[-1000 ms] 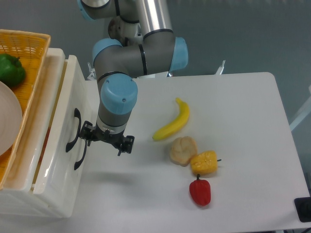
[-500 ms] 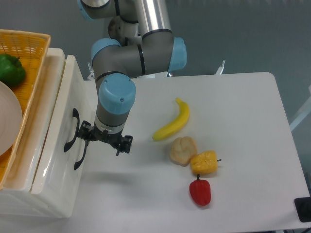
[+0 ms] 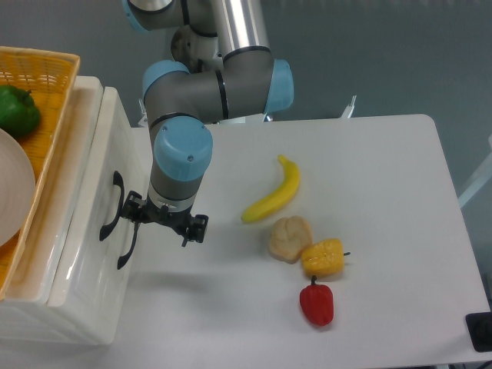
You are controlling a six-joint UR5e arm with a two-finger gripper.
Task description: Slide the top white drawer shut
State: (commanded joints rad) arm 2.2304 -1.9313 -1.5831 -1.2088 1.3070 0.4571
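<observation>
The top white drawer juts a little way out of the white cabinet at the left. Its black curved handle faces the table. The lower drawer's handle sits just below and to the right of it. My gripper hangs point-down right in front of the drawer front. Its left side is level with the two handles and touches or nearly touches them. The fingers stand wide apart. Nothing is visibly held.
A woven basket with a green pepper and a white plate rests on the cabinet. On the table to the right lie a banana, a beige lump, a yellow pepper and a red pepper.
My gripper has crept left toward the cabinet. The top drawer and its handle have slid a little further in with it.
</observation>
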